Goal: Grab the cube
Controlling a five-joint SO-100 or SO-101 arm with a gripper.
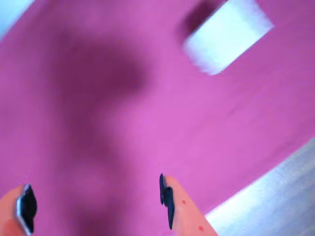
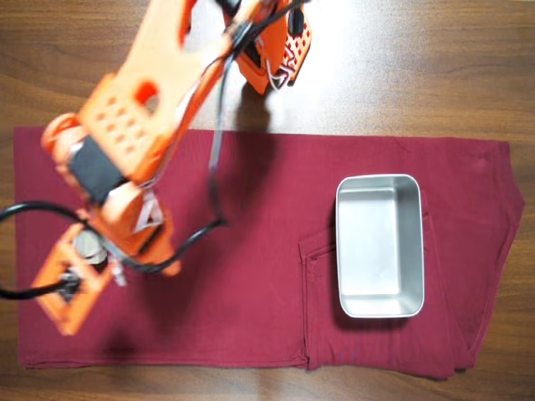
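Blurred as the wrist view is, I see the cube (image 1: 227, 35) as a pale block at upper right, lying on the magenta cloth (image 1: 147, 128), well ahead of my gripper (image 1: 96, 204). Its orange fingers (image 1: 184, 209) stand wide apart with nothing between them. From overhead, I can't find the cube; the arm (image 2: 134, 142) covers the cloth's left part, and the metal tray (image 2: 379, 246) sits empty to the right.

My arm (image 2: 159, 92) reaches from the top of the overhead view down to its lower left. In the wrist view my gripper (image 1: 96, 204) is spread wide and holds nothing, both orange fingers (image 1: 184, 209) apart.
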